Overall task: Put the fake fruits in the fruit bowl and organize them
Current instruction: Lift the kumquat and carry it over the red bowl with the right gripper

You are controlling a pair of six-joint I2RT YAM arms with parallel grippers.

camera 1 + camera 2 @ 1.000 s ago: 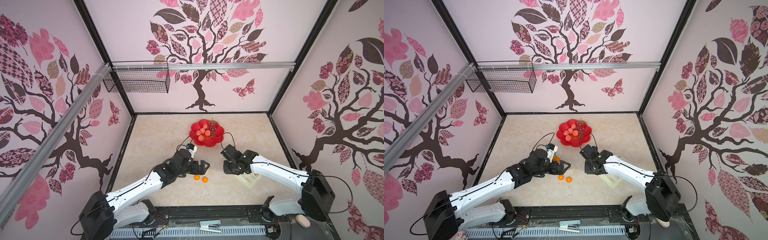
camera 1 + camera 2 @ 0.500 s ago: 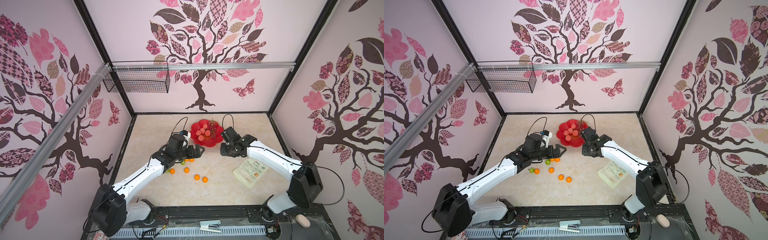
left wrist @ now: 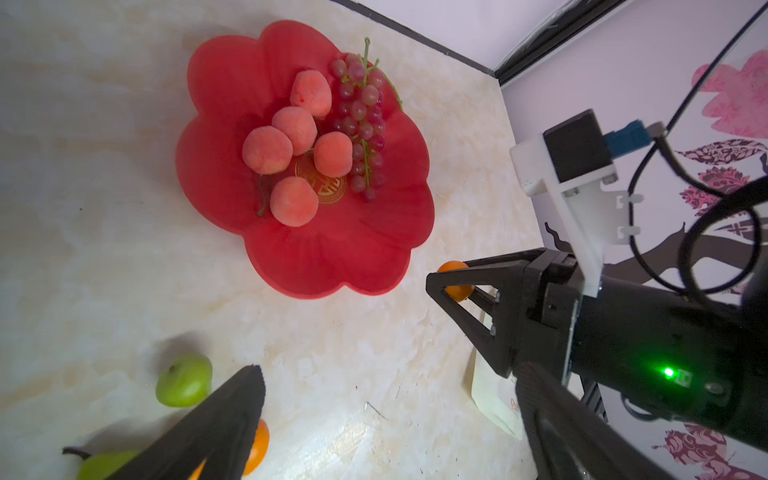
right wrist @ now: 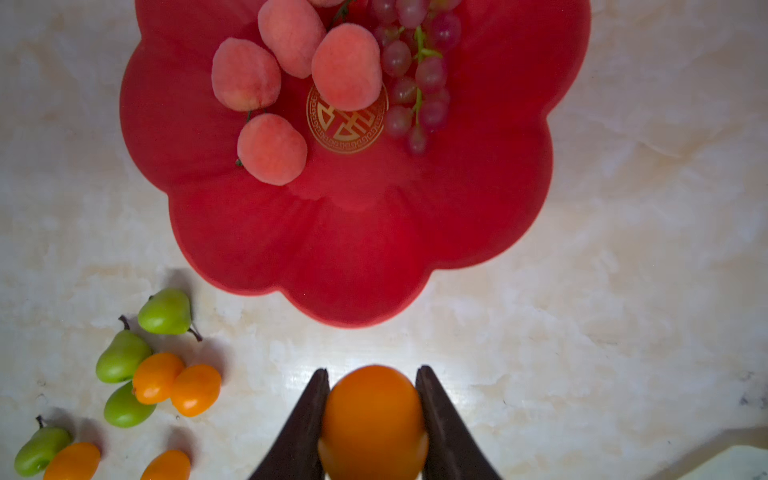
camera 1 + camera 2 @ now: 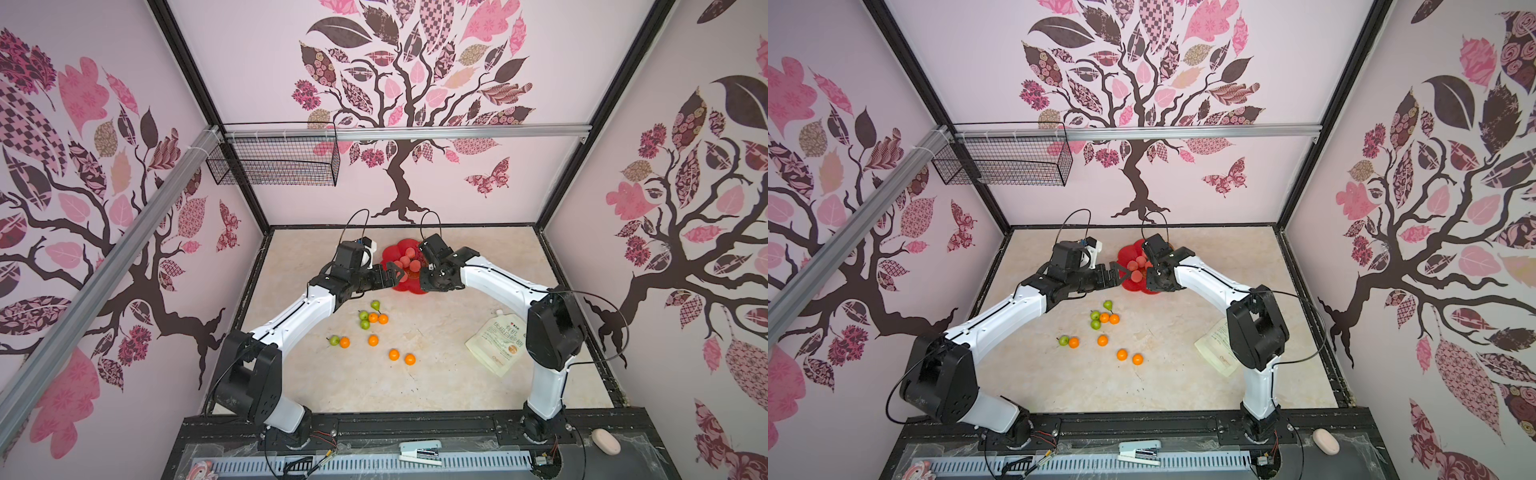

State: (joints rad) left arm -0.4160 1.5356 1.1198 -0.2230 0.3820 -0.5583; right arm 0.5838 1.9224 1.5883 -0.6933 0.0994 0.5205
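Observation:
The red flower-shaped fruit bowl (image 5: 397, 250) (image 5: 1128, 254) holds several pink peaches (image 3: 291, 129) (image 4: 345, 66) and a dark-red grape bunch (image 3: 361, 120) (image 4: 415, 70) beside its gold emblem. My right gripper (image 4: 372, 370) (image 3: 446, 280) is shut on an orange (image 4: 374, 415) just off the bowl's near rim (image 4: 353, 291). My left gripper (image 3: 390, 374) (image 5: 394, 274) is open and empty at the bowl's left edge. Several loose oranges (image 5: 373, 340) (image 5: 1102, 340) and green pears (image 5: 365, 325) (image 4: 166, 311) lie on the table in front of the bowl.
A cream printed pouch (image 5: 498, 338) lies at the right, partly under the right arm. A black wire basket (image 5: 274, 160) hangs on the back-left rail. A stapler (image 5: 419, 451) sits on the front ledge. Patterned walls close in three sides.
Both arms have swung from the middle of the table back to the bowl. The right gripper has stayed equally shut throughout. The loose fruits that the left arm covered now show.

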